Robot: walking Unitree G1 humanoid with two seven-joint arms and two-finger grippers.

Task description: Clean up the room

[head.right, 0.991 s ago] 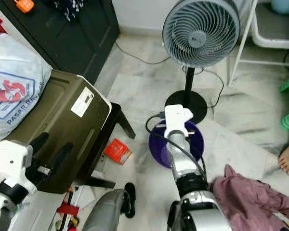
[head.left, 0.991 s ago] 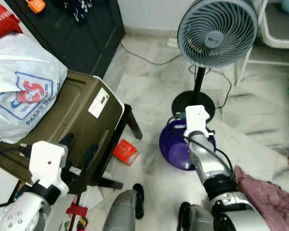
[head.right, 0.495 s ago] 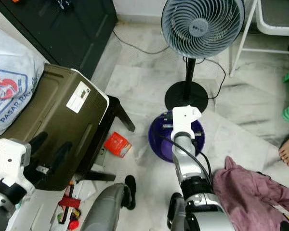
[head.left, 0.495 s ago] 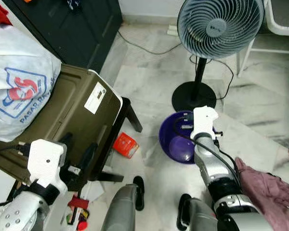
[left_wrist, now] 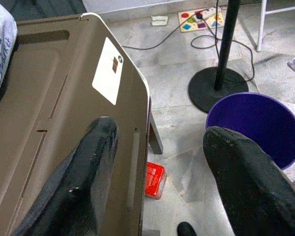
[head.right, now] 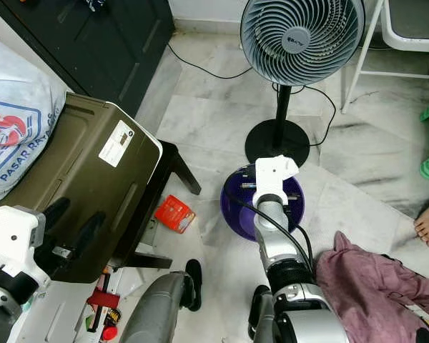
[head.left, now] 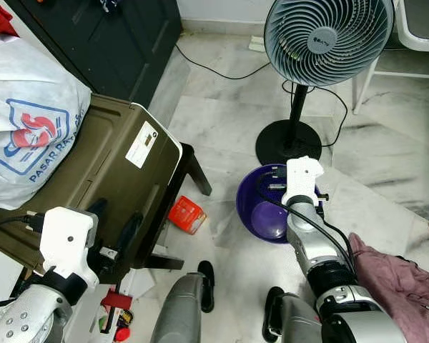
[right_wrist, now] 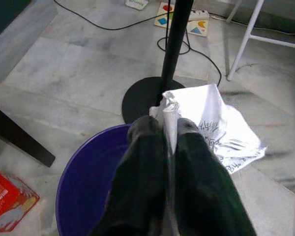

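- Bin (head.left: pixel 261 214): purple, round, on the marble floor (head.left: pixel 222 121); taken here as the landmark. Nothing can be made out inside it.
- Right gripper (right_wrist: pixel 168 129): held over the bin's far rim. Over the last second it has shifted only slightly against the bin, while the whole view slid as the head moved.
- Fingers (right_wrist: pixel 142 147): pressed together, pinching the wrapper.
- Wrapper (right_wrist: pixel 211 128): crumpled, silvery white with print; hangs from the fingertips, above the bin just inside its rim on the fan side. Not yet released.
- Fan (head.left: pixel 322 39): on a black stand just behind the bin, cord trailing over the floor.
- Red pack (head.left: pixel 186 214): on the floor near the bin, on the storage box side; still to be collected.
- Storage box: olive, plastic, beside the bin to the robot's left.
- Left gripper (left_wrist: pixel 162 162): idle over the storage box, fingers spread, empty.
- Cloth (head.left: pixel 400 279): pink, on the floor to the bin's right.
- Judgement: drop is pending; the wrapper seems to hang inside the rim, so the gripper likely only needs to open.
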